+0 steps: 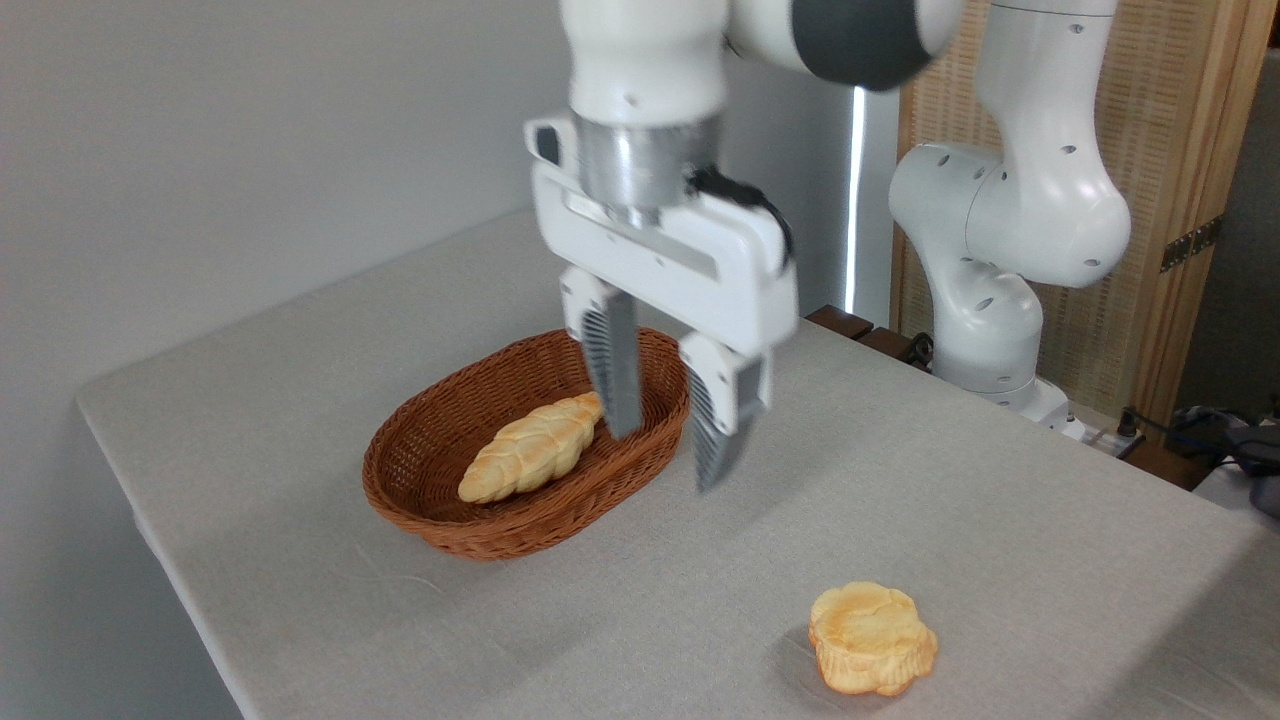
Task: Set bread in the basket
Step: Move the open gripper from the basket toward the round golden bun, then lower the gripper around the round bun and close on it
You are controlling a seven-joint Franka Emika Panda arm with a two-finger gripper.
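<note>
The gripper (668,455) is hanging with jaws apart and empty, likely readying a grasp. The bun (872,638) is sitting on the table (1000,520), below and right of it; the basket (440,500), holding a loaf (530,450), is lying just left.

Golden-yellow bread (872,638); brown woven basket (420,440); grey table (1000,500).

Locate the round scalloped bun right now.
The bun sits on the table, lower right, apart from the basket and below the open end effector.
</note>
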